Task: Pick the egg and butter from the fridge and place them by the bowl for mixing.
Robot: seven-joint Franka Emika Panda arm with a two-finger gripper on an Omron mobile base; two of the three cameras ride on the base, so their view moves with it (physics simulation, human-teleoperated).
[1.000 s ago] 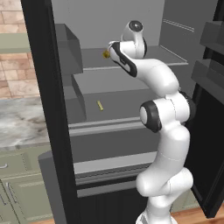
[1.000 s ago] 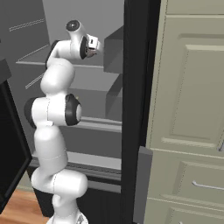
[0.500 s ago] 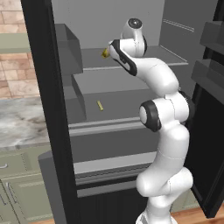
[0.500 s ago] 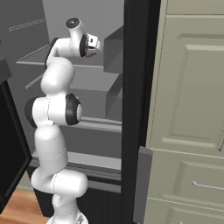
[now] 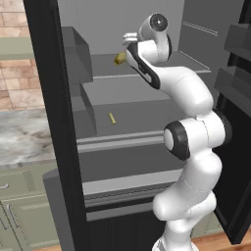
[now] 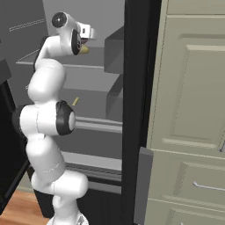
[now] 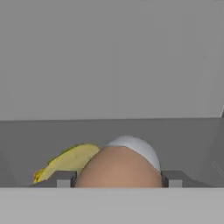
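Gripping: our gripper (image 7: 119, 180) pinches the egg (image 7: 118, 168), a fingertip (image 7: 174, 179) at each side.
Neighbour: yellow-green food item (image 7: 65, 162) at the egg's nine o'clock.
Setting: upper fridge shelf (image 5: 112, 66).
Below: butter (image 5: 112, 118) on the middle shelf.

Yellow-green folded food item (image 7: 65, 162) lying on an upper shelf; marble countertop (image 5: 22, 142) over pale green cabinets (image 6: 189, 114); brick backsplash (image 5: 14, 81); wooden floor (image 6: 17, 206).

Kitchen; open fridge (image 5: 49, 122), marble counter (image 5: 24, 142), cream cabinets (image 6: 193, 110).
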